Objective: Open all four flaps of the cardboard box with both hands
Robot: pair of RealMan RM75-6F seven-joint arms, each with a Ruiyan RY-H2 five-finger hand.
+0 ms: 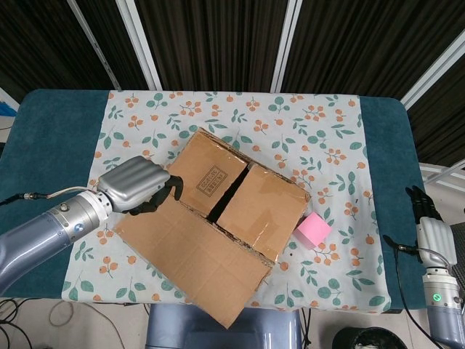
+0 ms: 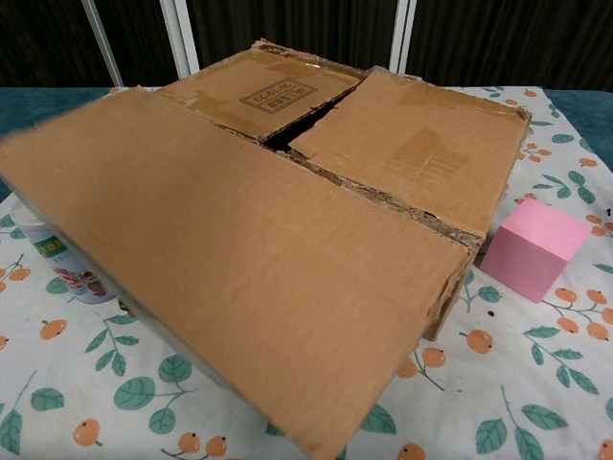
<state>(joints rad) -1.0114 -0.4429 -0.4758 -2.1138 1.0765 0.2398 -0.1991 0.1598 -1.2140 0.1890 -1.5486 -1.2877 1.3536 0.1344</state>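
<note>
The left hand (image 1: 136, 186) has its fingers curled above a big flap (image 1: 195, 254) and holds nothing. That flap is folded out flat toward the front of the table. It belongs to the cardboard box (image 1: 251, 196), which sits in the middle of the flowery cloth (image 1: 290, 123). Two smaller flaps (image 2: 402, 153) still lie shut on top, with a dark gap between them. A pink block (image 1: 314, 230) sits just beside the box. The right hand (image 1: 429, 222) hangs off past the table's edge, and its fingers are open.
</note>
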